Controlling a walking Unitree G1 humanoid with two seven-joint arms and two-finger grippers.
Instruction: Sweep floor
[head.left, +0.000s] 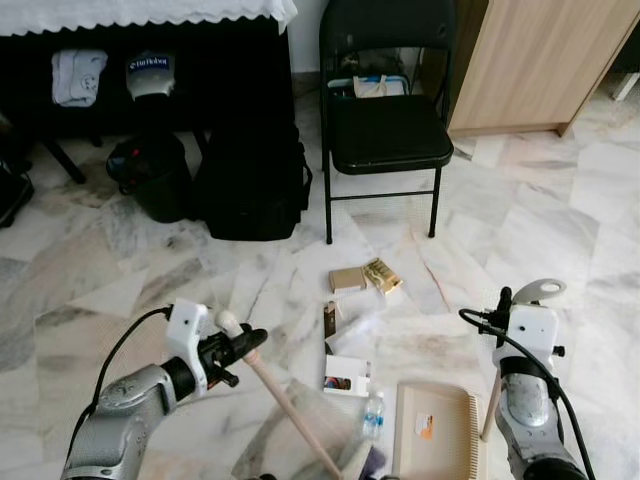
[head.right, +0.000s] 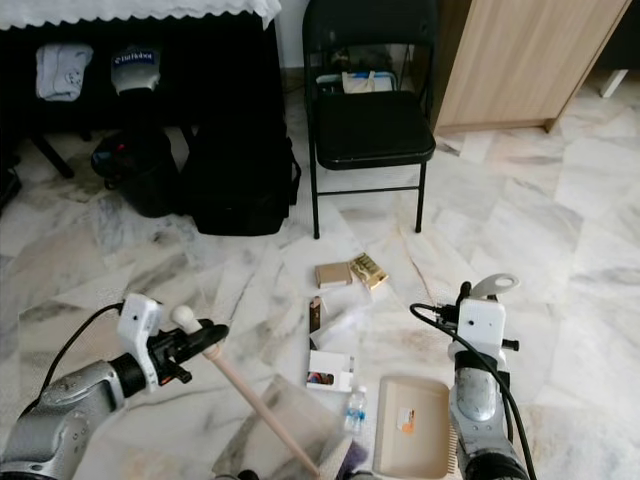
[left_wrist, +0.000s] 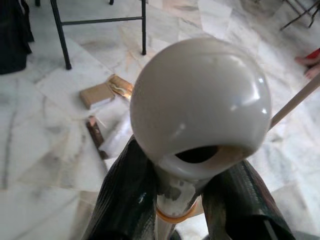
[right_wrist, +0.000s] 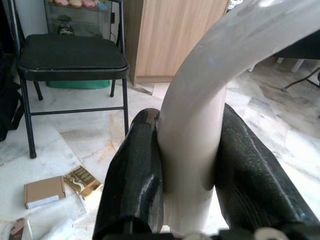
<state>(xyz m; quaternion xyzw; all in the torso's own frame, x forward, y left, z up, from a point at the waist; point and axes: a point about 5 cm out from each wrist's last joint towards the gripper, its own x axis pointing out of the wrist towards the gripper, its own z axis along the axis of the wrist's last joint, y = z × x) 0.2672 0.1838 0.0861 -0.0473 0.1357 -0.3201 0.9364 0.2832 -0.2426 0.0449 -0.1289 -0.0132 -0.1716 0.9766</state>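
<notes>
My left gripper (head.left: 245, 343) is shut on the top of a wooden broom handle (head.left: 290, 405) with a rounded white cap (left_wrist: 200, 100); the stick slants down toward the bottom edge. My right gripper (head.left: 504, 302) is shut on the cream dustpan handle (right_wrist: 197, 105), whose hooked end (head.left: 538, 291) rises above the fingers. The beige dustpan (head.left: 445, 450) rests on the floor between the arms. Litter lies ahead of it: a cardboard box (head.left: 347, 279), a gold wrapper (head.left: 384, 275), a brown wrapper (head.left: 330, 318), a clear plastic bag (head.left: 357, 330), a white card (head.left: 347, 377) and a small bottle (head.left: 372, 415).
A black folding chair (head.left: 388, 130) stands beyond the litter. A black backpack (head.left: 255, 180) and a dark bin (head.left: 155, 178) sit to its left under a cloth-covered table (head.left: 150, 12). A wooden cabinet (head.left: 540, 60) is at the back right. The marble floor (head.left: 560, 220) lies open on the right.
</notes>
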